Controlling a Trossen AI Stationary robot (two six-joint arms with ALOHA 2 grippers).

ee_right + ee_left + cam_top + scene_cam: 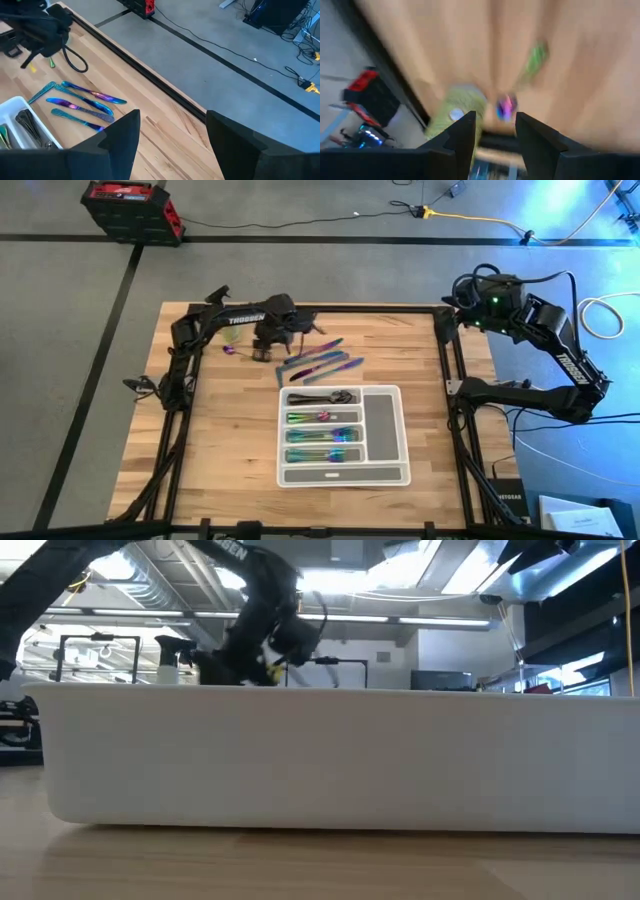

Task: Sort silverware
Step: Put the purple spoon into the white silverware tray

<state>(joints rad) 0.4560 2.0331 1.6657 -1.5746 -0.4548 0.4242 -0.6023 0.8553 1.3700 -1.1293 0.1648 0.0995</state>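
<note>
Left claw (268, 352) released above table (220, 440), near loose knives (322, 361) (iridescent), right claw (172, 132) released, parked aside

Iridescent glossy metal silverware (322, 361), matt plastic tray (380, 425) — wood table (220, 440)

The left wrist view is smeared by blur: a yellow-green bottle (457, 107) and a pink-purple piece (506, 106) beside it cannot be identified. In the low view the tray (330, 755) wall hides its contents. Beyond the tray, the left gripper (268, 348) covers whatever lies beneath it.
</note>
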